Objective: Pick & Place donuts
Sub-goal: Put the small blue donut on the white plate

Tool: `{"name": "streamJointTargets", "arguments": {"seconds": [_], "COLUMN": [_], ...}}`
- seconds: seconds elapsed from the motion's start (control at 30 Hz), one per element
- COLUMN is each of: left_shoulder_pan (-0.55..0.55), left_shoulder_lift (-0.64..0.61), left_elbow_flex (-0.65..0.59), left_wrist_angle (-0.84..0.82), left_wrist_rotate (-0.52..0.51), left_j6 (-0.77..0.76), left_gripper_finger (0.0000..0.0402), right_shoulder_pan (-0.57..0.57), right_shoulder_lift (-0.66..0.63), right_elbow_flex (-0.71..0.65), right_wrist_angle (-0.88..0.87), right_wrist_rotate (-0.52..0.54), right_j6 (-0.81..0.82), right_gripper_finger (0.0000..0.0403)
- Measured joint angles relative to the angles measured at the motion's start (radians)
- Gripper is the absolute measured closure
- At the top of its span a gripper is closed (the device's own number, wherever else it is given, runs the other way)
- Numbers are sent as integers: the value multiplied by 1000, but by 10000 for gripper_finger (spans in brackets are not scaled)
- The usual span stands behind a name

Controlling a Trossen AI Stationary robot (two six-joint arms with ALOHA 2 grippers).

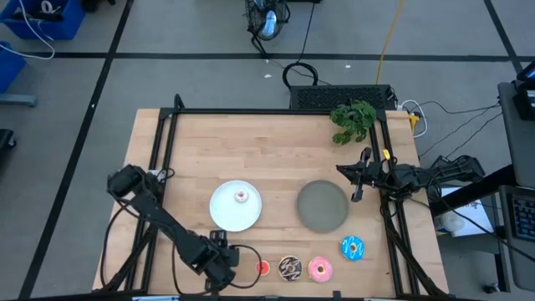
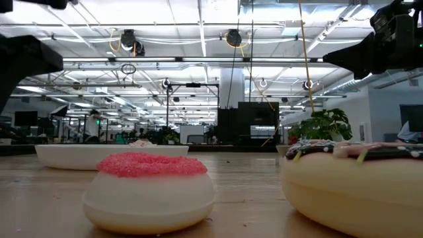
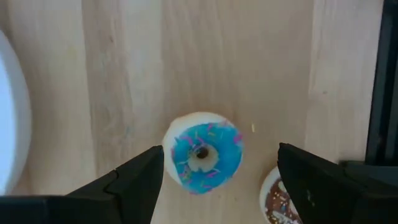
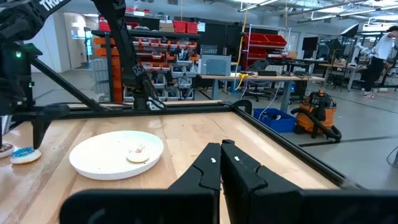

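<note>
My left gripper (image 1: 227, 261) is open near the table's near edge. In its wrist view (image 3: 221, 165) its fingers stand on either side of a tiny blue donut (image 3: 203, 153) that lies flat on the table, apart from it. A tiny brown donut (image 3: 280, 200) lies next to it. A tiny white-pink donut (image 1: 242, 196) lies on the white plate (image 1: 226, 213). The tiny red (image 1: 262, 267), chocolate (image 1: 290, 267), pink (image 1: 319, 269) and larger blue (image 1: 352, 247) donuts lie along the near edge. My right gripper (image 1: 358, 191) is shut and empty, by the grey plate (image 1: 323, 206).
A black frame rail (image 1: 159, 159) runs round the tabletop. A green plant (image 1: 353, 119) stands at the far right corner. The white plate's rim (image 3: 9, 118) is close beside my left gripper. Bare wood lies between the plates and the far rail.
</note>
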Motion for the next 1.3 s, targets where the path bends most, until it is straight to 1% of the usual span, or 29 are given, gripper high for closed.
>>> {"name": "streamJointTargets", "arguments": {"seconds": [0.4, 0.67, 0.77, 0.83, 0.9, 0.97, 1.1, 1.2, 1.3], "left_shoulder_pan": [3, 9, 10, 12, 12, 11, 17, 25, 40], "left_shoulder_lift": [71, 73, 73, 73, 73, 73, 68, 37, -35], "left_elbow_flex": [2, 3, 3, 2, 2, 2, 1, -3, -2], "left_wrist_angle": [-5, -4, -5, -5, -5, -5, -11, -28, -66], "left_wrist_rotate": [8, 9, 10, 11, 11, 13, 59, 93, 95], "left_j6": [65, 69, 70, 81, 93, 94, 107, 154, 167], "left_gripper_finger": [89, 90, 99, 116, 141, 172, 238, 282, 313], "right_shoulder_pan": [0, 0, 0, 0, 0, 0, 0, 0, 0], "right_shoulder_lift": [0, 0, 0, 0, 0, 0, 0, 0, 0], "right_elbow_flex": [0, 0, 0, 0, 0, 0, 0, 0, 0], "right_wrist_angle": [1, 1, 1, 1, 1, 1, 1, 1, 1], "right_wrist_rotate": [0, 2, 3, 3, 4, 4, 4, 4, 4], "right_j6": [0, -3, -3, -3, -3, -3, -11, -11, -11], "right_gripper_finger": [403, 403, 403, 403, 403, 403, 403, 403, 403]}}
